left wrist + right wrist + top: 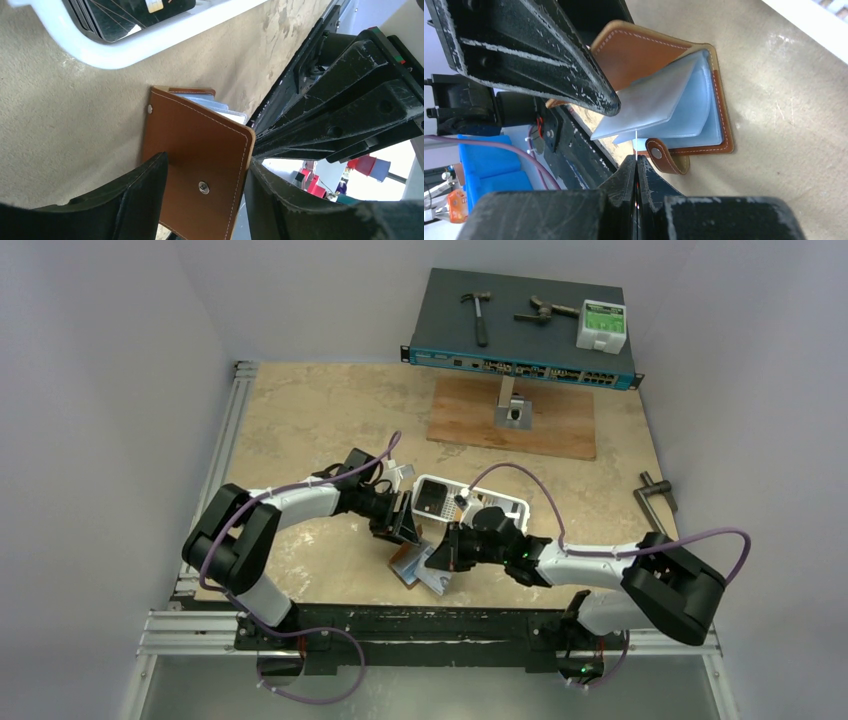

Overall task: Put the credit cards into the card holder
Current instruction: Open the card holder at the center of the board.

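The brown leather card holder [408, 566] lies open on the table between both grippers. My left gripper [404, 530] has its fingers on either side of the raised cover [200, 150] and is part open. One of its fingers [574, 70] shows in the right wrist view. The clear inner sleeves [684, 100] fan open and the snap tab [664, 157] hangs in front. My right gripper [441, 552] is shut [636, 160] on a thin credit card [636, 142] seen edge-on, its edge at the sleeves. More cards [432, 498] sit in the white tray.
The white slotted tray [515, 508] stands just behind the card holder; its rim [130, 50] shows in the left wrist view. A network switch [520, 365] with a hammer [478, 315] is at the back. A wood board [560, 425] and a metal handle [655, 495] lie to the right.
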Tool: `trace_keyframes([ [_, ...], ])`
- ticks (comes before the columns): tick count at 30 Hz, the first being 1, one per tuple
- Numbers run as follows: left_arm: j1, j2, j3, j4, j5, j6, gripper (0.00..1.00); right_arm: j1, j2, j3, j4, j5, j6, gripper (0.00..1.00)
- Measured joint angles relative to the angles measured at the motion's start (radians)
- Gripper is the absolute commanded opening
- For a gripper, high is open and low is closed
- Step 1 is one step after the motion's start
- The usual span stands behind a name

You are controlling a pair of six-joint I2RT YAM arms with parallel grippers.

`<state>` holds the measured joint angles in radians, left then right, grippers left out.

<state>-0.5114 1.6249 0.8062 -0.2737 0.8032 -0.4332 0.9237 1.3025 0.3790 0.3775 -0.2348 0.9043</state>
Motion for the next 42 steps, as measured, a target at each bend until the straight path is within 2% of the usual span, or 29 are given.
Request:
trace_keyframes([
  [11,0.005,-0.009,0.000,-0.014,0.055,0.032,0.55,-0.001,0.050,0.047,0.058,0.008,-0.001,0.00],
  [16,0.005,-0.009,0.000,-0.050,0.068,0.068,0.51,-0.002,0.053,0.049,0.058,0.011,-0.006,0.00],
  [29,0.006,-0.008,0.023,-0.157,0.078,0.167,0.53,-0.002,0.088,0.093,0.062,0.060,-0.031,0.00],
  [32,0.007,-0.008,0.039,-0.187,0.069,0.192,0.51,-0.002,0.119,0.103,0.075,0.061,-0.034,0.00],
  [36,0.007,-0.003,0.071,-0.243,0.049,0.229,0.42,-0.002,0.152,0.112,0.092,0.060,-0.033,0.00],
  [42,0.007,0.009,0.118,-0.315,0.018,0.272,0.40,-0.002,0.166,0.119,0.113,0.060,-0.033,0.00],
])
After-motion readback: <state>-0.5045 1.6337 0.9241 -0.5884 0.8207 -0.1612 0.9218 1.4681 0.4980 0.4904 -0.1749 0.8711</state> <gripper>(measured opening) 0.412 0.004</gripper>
